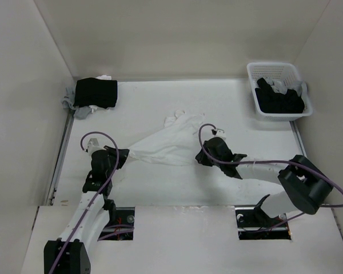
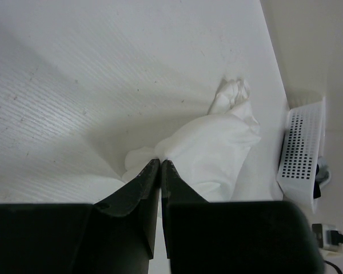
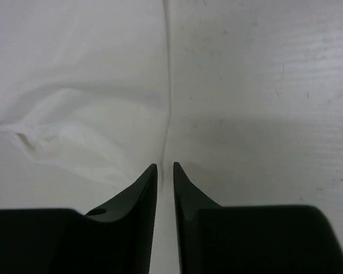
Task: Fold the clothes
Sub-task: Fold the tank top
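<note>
The clothes (image 1: 168, 142), one thin white garment, lie stretched across the middle of the table, with narrow ends bunched at the far side. My left gripper (image 1: 126, 155) is shut on the garment's left corner; in the left wrist view the fingertips of the left gripper (image 2: 160, 161) pinch white fabric (image 2: 217, 142). My right gripper (image 1: 199, 158) sits at the garment's right edge. In the right wrist view the right gripper (image 3: 165, 165) has its jaws a narrow gap apart, straddling the edge of the cloth (image 3: 74, 114), which lies to the left.
A white basket (image 1: 257, 85) at the back right holds black and grey garments (image 1: 280, 100); the basket (image 2: 300, 142) also shows in the left wrist view. A black folded stack (image 1: 96, 92) sits at the back left. Walls enclose the table.
</note>
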Action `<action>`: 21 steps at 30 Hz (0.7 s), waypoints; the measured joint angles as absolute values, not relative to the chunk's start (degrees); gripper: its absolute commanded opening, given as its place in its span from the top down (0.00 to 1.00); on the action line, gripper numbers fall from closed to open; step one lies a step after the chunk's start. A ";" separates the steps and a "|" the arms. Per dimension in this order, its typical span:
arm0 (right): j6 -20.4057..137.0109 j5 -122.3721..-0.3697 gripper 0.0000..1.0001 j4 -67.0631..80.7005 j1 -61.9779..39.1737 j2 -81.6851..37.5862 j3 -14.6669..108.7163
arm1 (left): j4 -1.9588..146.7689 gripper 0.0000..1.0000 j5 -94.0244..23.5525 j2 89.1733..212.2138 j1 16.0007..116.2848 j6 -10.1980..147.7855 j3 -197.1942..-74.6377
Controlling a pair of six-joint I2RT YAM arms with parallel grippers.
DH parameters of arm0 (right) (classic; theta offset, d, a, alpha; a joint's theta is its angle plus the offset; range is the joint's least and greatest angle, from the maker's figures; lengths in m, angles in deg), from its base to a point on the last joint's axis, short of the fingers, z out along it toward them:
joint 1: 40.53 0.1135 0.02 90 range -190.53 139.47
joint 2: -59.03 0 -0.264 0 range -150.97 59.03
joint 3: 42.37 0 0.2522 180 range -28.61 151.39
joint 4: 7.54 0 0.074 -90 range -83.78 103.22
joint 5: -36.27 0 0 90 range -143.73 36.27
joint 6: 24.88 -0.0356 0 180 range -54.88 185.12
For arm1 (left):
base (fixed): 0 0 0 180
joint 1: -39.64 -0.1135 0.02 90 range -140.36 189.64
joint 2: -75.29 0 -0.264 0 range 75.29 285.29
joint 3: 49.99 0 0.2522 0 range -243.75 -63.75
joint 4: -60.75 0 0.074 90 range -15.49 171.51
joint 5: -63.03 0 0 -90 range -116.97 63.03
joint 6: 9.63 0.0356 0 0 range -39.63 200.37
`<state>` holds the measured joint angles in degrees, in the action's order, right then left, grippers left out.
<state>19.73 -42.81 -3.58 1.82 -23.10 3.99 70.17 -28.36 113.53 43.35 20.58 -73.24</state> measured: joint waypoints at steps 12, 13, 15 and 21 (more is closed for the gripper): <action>9.79 -48.91 0.65 -16.19 1.80 -26.68 -1.89 | 69.91 0.97 -29.43 112.96 42.65 21.48 -72.98; 8.98 -49.92 0.66 -17.50 1.64 -27.36 -2.15 | 69.84 0.97 -29.43 112.96 42.60 21.50 -72.98; 7.56 -52.04 0.66 -20.19 1.32 -29.04 -2.20 | 69.82 0.97 -29.46 113.00 42.50 21.63 -72.98; 4.34 -55.16 0.78 -24.47 1.05 -31.86 -2.57 | 69.60 0.97 -29.61 113.42 42.28 21.90 -72.98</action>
